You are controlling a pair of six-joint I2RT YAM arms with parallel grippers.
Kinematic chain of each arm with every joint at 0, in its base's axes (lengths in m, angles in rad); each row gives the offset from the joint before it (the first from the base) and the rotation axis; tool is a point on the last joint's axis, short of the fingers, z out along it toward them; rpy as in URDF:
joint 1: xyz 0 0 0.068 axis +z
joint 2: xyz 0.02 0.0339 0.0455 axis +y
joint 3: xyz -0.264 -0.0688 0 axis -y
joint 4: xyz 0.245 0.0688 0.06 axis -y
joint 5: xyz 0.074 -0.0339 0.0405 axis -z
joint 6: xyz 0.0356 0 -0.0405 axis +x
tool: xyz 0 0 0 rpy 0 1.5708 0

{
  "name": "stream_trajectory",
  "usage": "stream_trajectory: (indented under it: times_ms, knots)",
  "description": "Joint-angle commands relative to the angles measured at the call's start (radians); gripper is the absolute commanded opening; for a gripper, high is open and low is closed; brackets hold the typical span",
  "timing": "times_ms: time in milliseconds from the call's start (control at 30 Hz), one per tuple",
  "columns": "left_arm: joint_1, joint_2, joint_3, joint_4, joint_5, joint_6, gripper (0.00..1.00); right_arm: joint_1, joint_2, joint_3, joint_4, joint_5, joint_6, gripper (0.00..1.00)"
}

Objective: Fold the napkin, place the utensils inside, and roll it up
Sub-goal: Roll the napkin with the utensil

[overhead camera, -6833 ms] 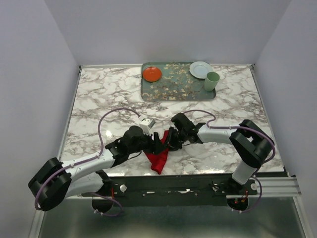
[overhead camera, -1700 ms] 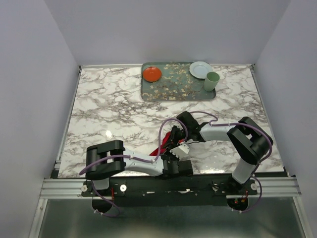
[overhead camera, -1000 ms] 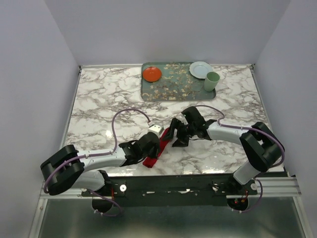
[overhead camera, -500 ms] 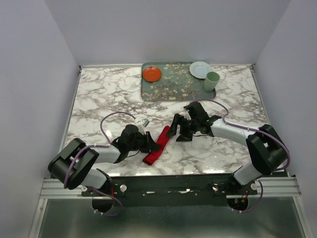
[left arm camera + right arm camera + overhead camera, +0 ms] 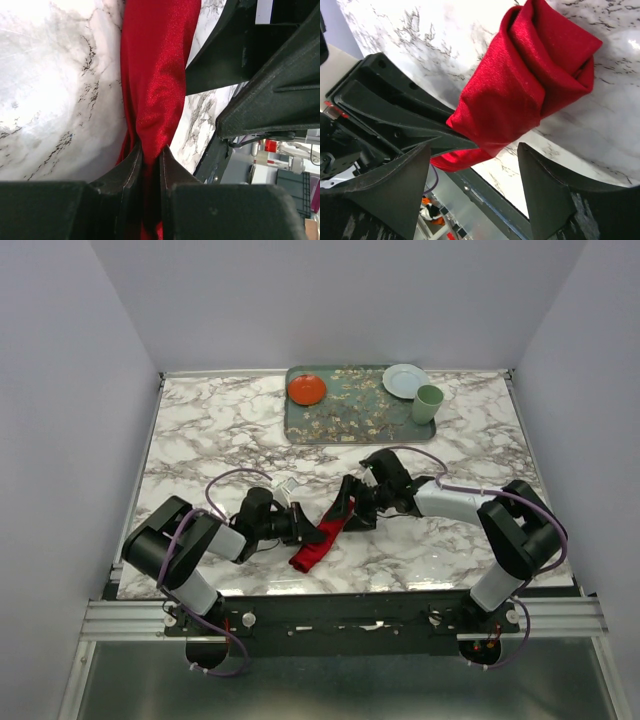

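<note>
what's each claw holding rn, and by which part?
The left claw is shut on the rolled red napkin, pinching it about mid-length. The right claw is open, straddling the napkin's far end, holding nothing.

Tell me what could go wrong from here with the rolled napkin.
1. The left gripper is shut on only a narrow pinch of the napkin; a pull might drag that layer out and loosen the roll.
2. The right gripper is open at the roll's other end, not gripping it, and the folds there look loose, so that end might unfurl.
3. Both grippers sit close together; either one moving could bump the other.
</note>
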Motion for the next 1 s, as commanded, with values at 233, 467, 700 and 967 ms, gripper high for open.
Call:
stream_trajectory:
  times_ms: [233, 467, 700, 967]
  knots:
    - [0.053, -0.021, 0.039, -0.156, 0.019, 0.047, 0.49, 0.012, 0.033, -0.021, 0.047, -0.03, 0.036, 0.78]
    - [0.053, -0.091, 0.08, -0.337, -0.05, 0.124, 0.58, 0.01, 0.031, -0.01, 0.047, -0.034, 0.035, 0.78]
    - [0.053, -0.202, 0.135, -0.552, -0.169, 0.206, 0.72, 0.006, -0.002, -0.025, 0.032, 0.015, 0.046, 0.78]
    - [0.051, -0.412, 0.204, -0.79, -0.327, 0.28, 0.8, -0.076, -0.099, -0.082, -0.02, 0.079, 0.03, 0.78]
